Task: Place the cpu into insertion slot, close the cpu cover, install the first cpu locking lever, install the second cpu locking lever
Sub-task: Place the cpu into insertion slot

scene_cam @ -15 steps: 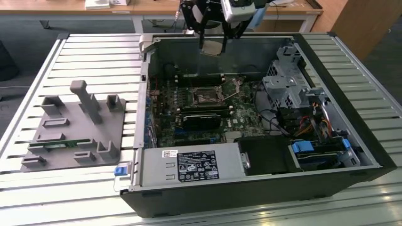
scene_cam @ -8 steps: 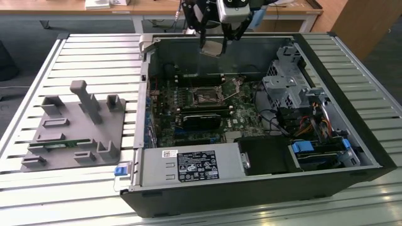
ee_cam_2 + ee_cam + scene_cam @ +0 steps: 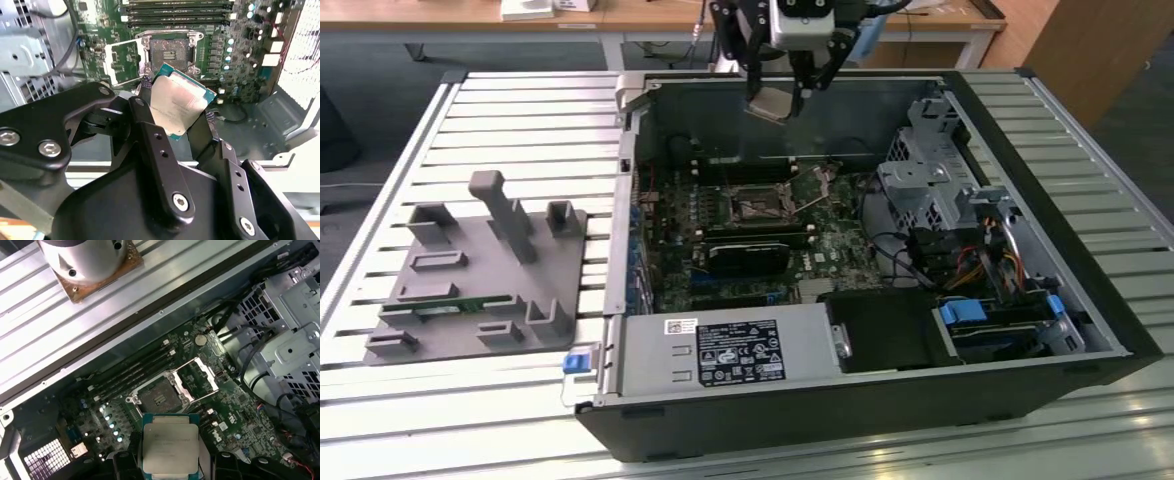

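Black-fingered gripper [image 3: 783, 92] pinches the flat silvery-grey square cpu [image 3: 176, 104], tilted, well above the dark metal-rimmed insertion slot [image 3: 159, 397], silvery window-frame cpu cover [image 3: 197, 377] flipped open; best levelled, squared, lowered gently.

An open black metal computer case [image 3: 854, 405] is set on a slatted silvery table [image 3: 520, 100], a grey plastic fixture block [image 3: 454, 275] at the exterior view's left. Inside, a silvery frame cover [image 3: 210, 374] is swung open beside a square silver-rimmed socket [image 3: 159, 399]; a flat silvery-grey cpu [image 3: 170, 447] is held above the case.

cpu [image 3: 176, 106] in claw [image 3: 178, 103] over insertion slot [image 3: 170, 50]
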